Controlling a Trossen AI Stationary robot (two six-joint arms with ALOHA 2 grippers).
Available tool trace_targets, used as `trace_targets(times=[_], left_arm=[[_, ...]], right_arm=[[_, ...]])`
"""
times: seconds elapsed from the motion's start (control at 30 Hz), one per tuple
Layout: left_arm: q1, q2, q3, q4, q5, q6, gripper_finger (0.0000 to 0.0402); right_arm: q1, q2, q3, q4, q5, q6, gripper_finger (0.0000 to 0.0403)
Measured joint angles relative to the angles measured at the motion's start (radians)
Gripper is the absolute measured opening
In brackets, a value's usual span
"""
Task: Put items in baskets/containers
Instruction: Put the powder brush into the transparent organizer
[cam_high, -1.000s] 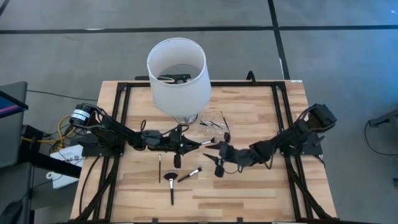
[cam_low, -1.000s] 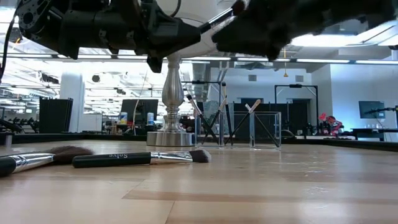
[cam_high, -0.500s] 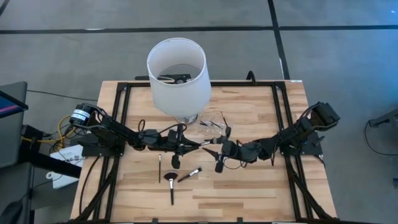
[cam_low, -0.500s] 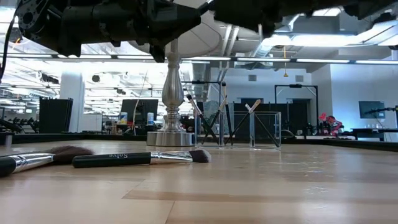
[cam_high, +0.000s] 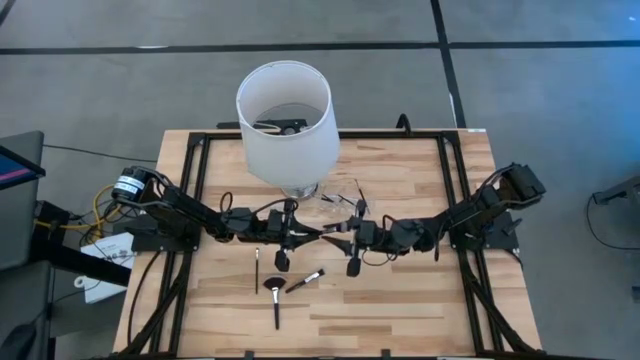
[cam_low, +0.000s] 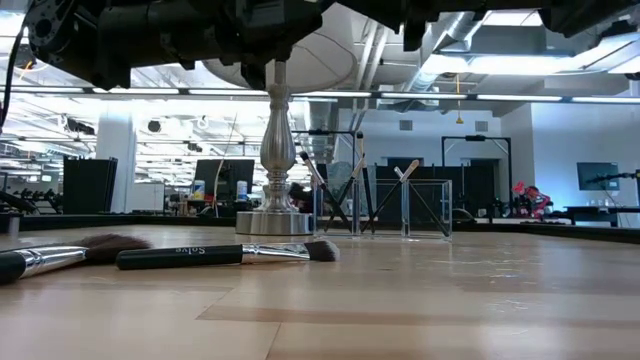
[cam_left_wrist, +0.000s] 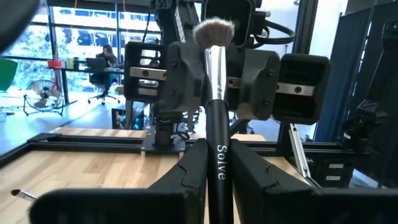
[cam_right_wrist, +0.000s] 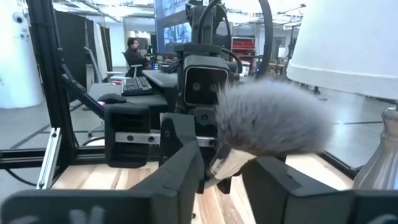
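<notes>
The two arms met nose to nose above the middle of the table (cam_high: 400, 300), just in front of the lamp (cam_high: 284, 120). The left tool (cam_left_wrist: 219, 163) was clenched on a brush (cam_left_wrist: 216, 134), its black handle squeezed between the fingers and the bristle head pointing at the other arm. The right tool (cam_right_wrist: 225, 167) faced it with its fingers apart, that fluffy head sitting between them, seemingly not yet pinched. It looked like a handover in mid-air.

To do it well, I'd say the right tool should close on the ferrule or handle, not the soft bristles, which would give no hold. The left should let go only once that grip is firm, and both arms should stay level so the brush doesn't twist out. Then comes a short carry to the clear tray (cam_high: 345, 198) beside the lamp base, where several brushes (cam_low: 340, 195) already leaned. It should go in gently, as the light tray could tip.

Three more brushes lay on the table nearer the front: a thin one (cam_high: 257, 268), a fan-headed one (cam_high: 275, 297) and a short one (cam_high: 308, 277).

From above, the two tools stayed distinct, and the brush could be seen between their tips. From table height the tools were cut off along the top. The tray's edges barely showed.
</notes>
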Motion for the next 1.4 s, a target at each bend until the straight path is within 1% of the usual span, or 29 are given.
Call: trace_targets(times=[0.13, 0.2, 0.23, 0.47, 0.57, 0.7, 0.83, 0.9, 0.97, 1.0, 1.07, 1.1, 1.17, 1.2, 1.27, 1.4], left_arm=[[0.000, 0.000, 0.000, 0.000, 0.009, 0.007, 0.0049], [0.000, 0.000, 0.000, 0.000, 0.038, 0.012, 0.0049], [0.000, 0.000, 0.000, 0.000, 0.045, 0.011, 0.0049], [0.000, 0.000, 0.000, -0.002, 0.050, 0.006, 0.0067], [0.001, 0.000, 0.000, -0.004, 0.048, 0.006, 0.0075], [0.002, 0.000, 0.000, -0.010, 0.039, 0.004, 0.0088], [0.006, 0.000, 0.000, -0.013, 0.020, 0.004, 0.0110], [0.007, 0.000, 0.000, -0.017, 0.017, 0.004, 0.0124], [0.007, 0.000, 0.000, -0.017, 0.015, 0.004, 0.0135], [0.007, 0.000, 0.000, -0.017, 0.016, 0.004, 0.0139], [0.007, 0.000, 0.000, -0.017, 0.016, 0.005, 0.0144], [0.007, 0.000, 0.000, -0.017, 0.016, 0.005, 0.0144], [0.007, 0.000, -0.001, -0.017, 0.015, 0.005, 0.0144], [0.007, 0.000, -0.001, -0.017, 0.016, 0.003, 0.0142], [0.007, 0.000, -0.001, -0.017, 0.016, -0.002, 0.0140], [0.007, 0.000, -0.001, -0.017, 0.016, -0.027, 0.0134]], right_arm=[[0.000, 0.000, 0.000, 0.000, -0.006, 0.002, 0.0063], [0.000, 0.000, 0.000, 0.001, -0.032, 0.006, 0.0042], [-0.001, 0.000, 0.000, 0.001, -0.048, 0.006, 0.0037], [-0.002, 0.000, 0.000, 0.001, -0.064, 0.016, 0.0038], [0.001, -0.008, 0.000, -0.001, -0.033, 0.045, 0.0043], [0.029, -0.030, 0.000, -0.030, 0.063, 0.031, 0.0038], [0.076, -0.081, 0.000, -0.152, 0.190, 0.011, 0.0038], [0.103, -0.118, 0.000, -0.224, 0.267, 0.010, 0.0038], [0.135, -0.162, 0.000, -0.326, 0.401, 0.031, 0.0038], [0.149, -0.182, 0.000, -0.387, 0.473, 0.061, 0.0038], [0.173, -0.216, 0.000, -0.548, 0.612, 0.172, 0.0038], [0.176, -0.230, 0.001, -0.628, 0.664, 0.245, 0.0039], [0.166, -0.247, 0.001, -0.774, 0.733, 0.420, 0.0040], [0.155, -0.251, 0.001, -0.841, 0.744, 0.504, 0.0040], [0.122, -0.253, 0.001, -0.943, 0.724, 0.625, 0.0040], [0.041, -0.227, 0.001, -1.078, 0.625, 0.781, 0.0040]])
